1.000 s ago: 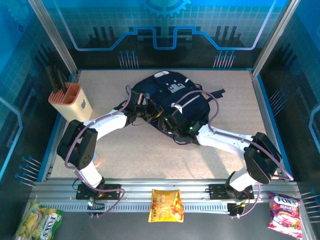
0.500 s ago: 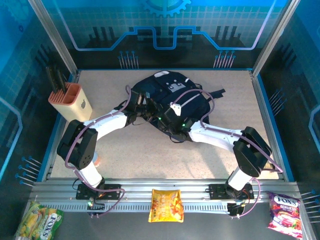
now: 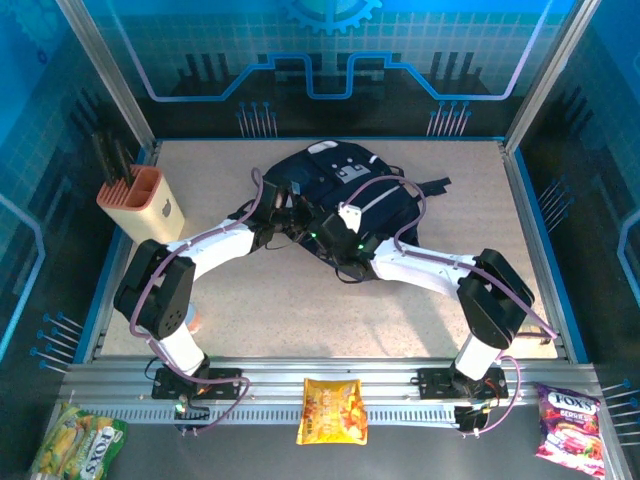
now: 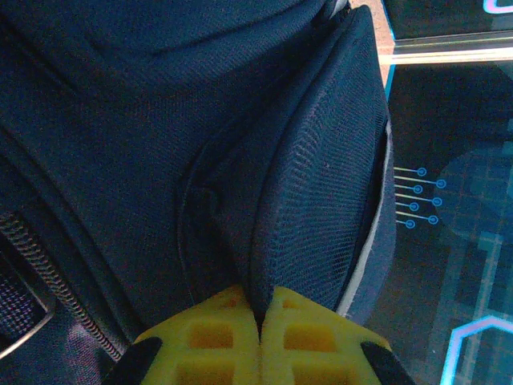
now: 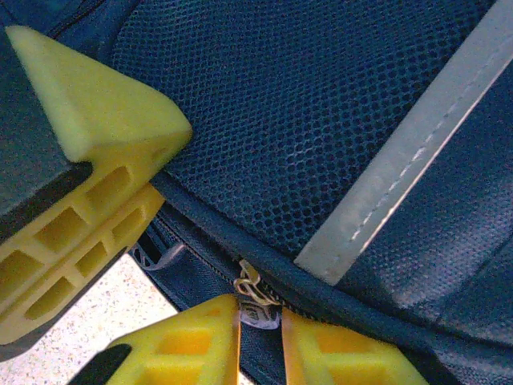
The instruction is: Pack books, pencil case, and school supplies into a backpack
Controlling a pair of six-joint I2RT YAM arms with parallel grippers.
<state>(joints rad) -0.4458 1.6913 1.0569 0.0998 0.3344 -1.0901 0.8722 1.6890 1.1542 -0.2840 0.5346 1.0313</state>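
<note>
On speckled table [image 3: 300,300], blue walls [image 3: 400,60], left claw [image 4: 260,309] pinching backpack [image 3: 332,178], right claw [image 5: 260,321] pinching zipper pull [image 5: 255,303]

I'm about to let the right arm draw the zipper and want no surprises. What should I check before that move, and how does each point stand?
1. Zipper pull caught by the right gripper: ok, it fills the narrow gap between the two fingers.
2. Left gripper bracing the backpack: ok, shut on a pinched fold of its fabric.
3. Path ahead of the pull free of snagged fabric: cannot tell, a seam fold covers it.
4. Grippers apart from each other: cannot tell, the top view has them close together at the bag's near edge.
5. Holder out of both arms' way: ok, it stands far left.
</note>
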